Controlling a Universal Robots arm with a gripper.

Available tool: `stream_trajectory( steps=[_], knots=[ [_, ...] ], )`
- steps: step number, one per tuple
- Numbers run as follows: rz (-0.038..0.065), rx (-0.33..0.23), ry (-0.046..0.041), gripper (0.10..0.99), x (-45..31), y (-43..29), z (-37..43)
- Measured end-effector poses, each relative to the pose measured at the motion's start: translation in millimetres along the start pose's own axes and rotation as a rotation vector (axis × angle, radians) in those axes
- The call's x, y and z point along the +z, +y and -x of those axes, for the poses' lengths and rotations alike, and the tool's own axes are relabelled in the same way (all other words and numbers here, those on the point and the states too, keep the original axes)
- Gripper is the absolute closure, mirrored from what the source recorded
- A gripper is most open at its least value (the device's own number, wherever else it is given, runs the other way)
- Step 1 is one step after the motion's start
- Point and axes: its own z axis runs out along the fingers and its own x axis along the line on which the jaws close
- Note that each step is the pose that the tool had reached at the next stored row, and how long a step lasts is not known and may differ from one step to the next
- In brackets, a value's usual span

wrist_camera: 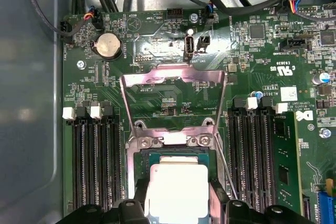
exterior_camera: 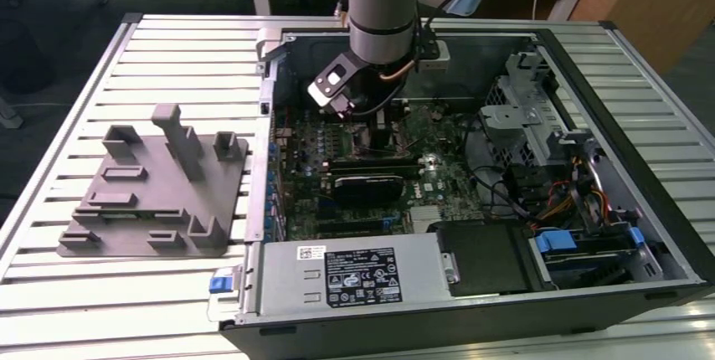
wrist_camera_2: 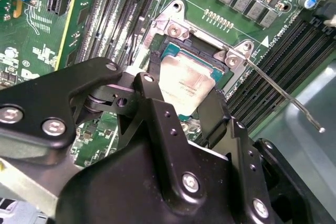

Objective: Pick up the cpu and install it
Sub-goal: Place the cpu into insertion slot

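- The tool (wrist_camera_2: 182, 92) has its black fingers (wrist_camera_2: 152, 95) closed on two opposite edges of the cpu.
- The cpu (wrist_camera: 176, 191) lies flat between them, silver top up, directly over the socket (wrist_camera_2: 176, 51). I cannot tell whether it is seated or just above.
- In the second wrist view, a thin metal lever (wrist_camera_2: 283, 94) sticks out free from one socket corner.
- In the first wrist view, the load plate (wrist_camera: 157, 77) is swung open on the far side of the socket.
- Black memory slots (wrist_camera: 94, 166) run along both sides of the socket, and one holds a green stick (wrist_camera: 283, 174).
- A coin cell (wrist_camera: 109, 44) sits further out on the green board, near black cables.
- In the exterior view, the arm (exterior_camera: 386, 0) reaches down into an open case (exterior_camera: 625, 75) lying on its side.
- A power supply (exterior_camera: 347, 276) fills the case's near edge.
- A grey fixture block (exterior_camera: 156, 192) sits on the slatted bench (exterior_camera: 67, 293) at the exterior view's left, well apart from the tool.
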Motion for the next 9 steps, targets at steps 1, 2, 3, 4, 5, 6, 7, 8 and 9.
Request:
stream_trajectory(
  steps=[1, 2, 3, 4, 5, 6, 7, 8, 9],
  knots=[
    [0.0, 0.0, 0.003, 0.553, 0.0, 0.0, 0.0],
    [0.0, 0.0, 0.0064, 0.553, 0.0, 0.0, 0.1],
    [0.0, -0.001, 0.0091, 0.553, -0.1, -0.1, 0.2],
    [0.0, -0.002, 0.01, 0.553, 0.0, -0.1, 0.3],
    [0.0, -0.002, 0.0105, 0.553, 0.2, -0.1, 0.4],
    [0.0, -0.003, 0.0105, 0.553, 0.3, -0.1, 0.5],
    [-0.001, -0.004, 0.0104, 0.553, 0.5, -0.1, 0.6],
    [-0.001, -0.005, 0.0104, 0.553, 0.8, -0.2, 0.7],
    [-0.001, -0.007, 0.0105, 0.553, 1.1, -0.2, 0.8]
  ],
)
